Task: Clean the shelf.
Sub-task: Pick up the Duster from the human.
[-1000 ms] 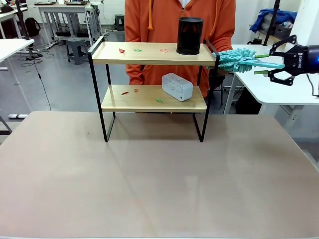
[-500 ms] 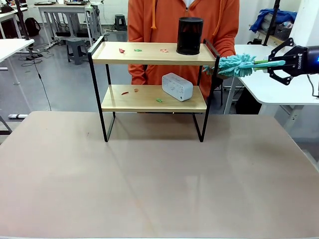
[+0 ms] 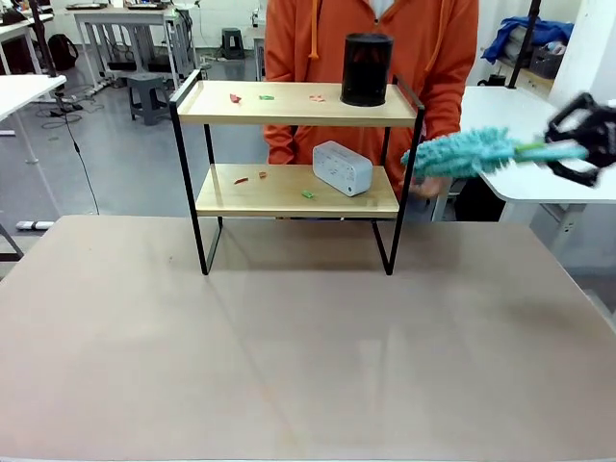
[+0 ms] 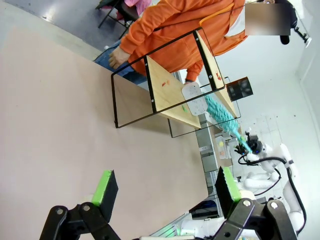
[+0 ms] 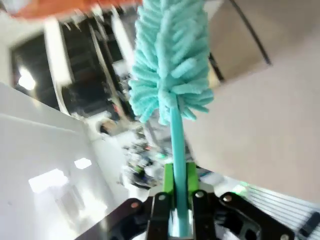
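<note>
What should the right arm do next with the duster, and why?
Probably draw it away from the shelf, right and toward the front camera, before sweeping the lower board: the right claw grips the duster, its head just outside the shelf at that height, and scraps lie there.

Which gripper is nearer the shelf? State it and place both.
Right. The right gripper, shut on the duster, is off the right end of the shelf, the duster head by its post. The left gripper hangs open over the table, farther back.
</note>
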Robot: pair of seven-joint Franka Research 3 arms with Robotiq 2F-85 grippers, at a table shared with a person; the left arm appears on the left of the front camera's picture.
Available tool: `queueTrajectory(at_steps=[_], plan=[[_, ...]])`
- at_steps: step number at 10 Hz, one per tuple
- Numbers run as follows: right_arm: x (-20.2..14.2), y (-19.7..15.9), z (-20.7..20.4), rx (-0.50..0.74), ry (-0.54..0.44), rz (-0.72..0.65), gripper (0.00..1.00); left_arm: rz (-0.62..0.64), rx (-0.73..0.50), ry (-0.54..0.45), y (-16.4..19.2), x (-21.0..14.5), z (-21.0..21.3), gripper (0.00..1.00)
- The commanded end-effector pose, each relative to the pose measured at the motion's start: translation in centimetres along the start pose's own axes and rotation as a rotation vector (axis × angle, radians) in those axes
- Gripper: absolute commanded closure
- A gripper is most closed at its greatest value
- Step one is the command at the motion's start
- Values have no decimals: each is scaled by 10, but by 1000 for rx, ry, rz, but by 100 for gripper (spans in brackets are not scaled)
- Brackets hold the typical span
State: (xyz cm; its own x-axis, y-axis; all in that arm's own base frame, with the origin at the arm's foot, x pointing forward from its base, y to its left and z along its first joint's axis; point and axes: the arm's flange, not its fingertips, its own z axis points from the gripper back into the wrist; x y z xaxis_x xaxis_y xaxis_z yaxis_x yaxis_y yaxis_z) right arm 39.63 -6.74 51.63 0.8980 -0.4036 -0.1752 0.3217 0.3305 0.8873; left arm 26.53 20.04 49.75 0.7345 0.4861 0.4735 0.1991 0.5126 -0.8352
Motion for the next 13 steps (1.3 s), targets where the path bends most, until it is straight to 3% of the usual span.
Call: queueTrajectory(at_steps=[1, 3, 5, 6, 7, 8, 13], plan=[[-79, -28, 62, -128, -2, 288, 100, -19, -19, -13, -1, 1, -1, 0], [-143, -62, 89, -262, -100, 534, 100, -19, -19, -13, -1, 1, -1, 0], [-180, -92, 106, -235, -137, 669, 100, -19, -19, -13, -1, 1, -1, 0], [-181, -103, 110, -202, -79, 705, 100, -19, -19, -13, -1, 1, -1, 0], [-172, -111, 111, -195, -116, 702, 100, -19, -19, -13, -1, 1, -1, 0], [-178, -70, 132, -275, -113, 667, 100, -19, -19, -13, -1, 1, -1, 0], [-178, -70, 132, -275, -113, 667, 100, -19, -19, -13, -1, 1, -1, 0]])
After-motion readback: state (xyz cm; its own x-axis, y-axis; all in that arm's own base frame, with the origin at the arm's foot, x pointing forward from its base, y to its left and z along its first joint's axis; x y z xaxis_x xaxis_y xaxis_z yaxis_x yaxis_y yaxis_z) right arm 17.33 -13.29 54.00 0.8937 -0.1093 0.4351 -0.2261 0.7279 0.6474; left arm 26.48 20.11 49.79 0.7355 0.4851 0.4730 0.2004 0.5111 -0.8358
